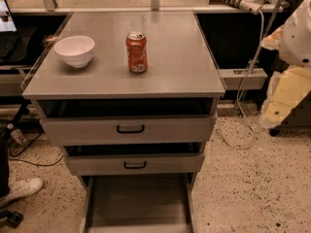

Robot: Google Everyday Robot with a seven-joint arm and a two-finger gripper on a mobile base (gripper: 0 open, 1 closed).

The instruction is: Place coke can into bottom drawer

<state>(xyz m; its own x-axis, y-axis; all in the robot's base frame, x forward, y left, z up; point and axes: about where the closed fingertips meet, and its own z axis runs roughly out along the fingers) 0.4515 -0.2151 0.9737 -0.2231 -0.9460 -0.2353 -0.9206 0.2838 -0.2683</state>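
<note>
Camera view: coke can (136, 52) upright on grey cabinet top (184, 67), well to the left of the gripper (283, 100) and higher up. Bottom drawer (138, 203) pulled open, down and to the left of the gripper, grey tray showing. White bowl (74, 50) further left than the can, apart from it. Gripper off the cabinet's right side, over speckled floor (252, 188); fully open.

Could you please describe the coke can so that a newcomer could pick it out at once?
On the grey cabinet top, well left of the hand at the picture's right edge, the coke can stands right of the white bowl. It alone is a red-orange upright cylinder with a silver top.
</note>
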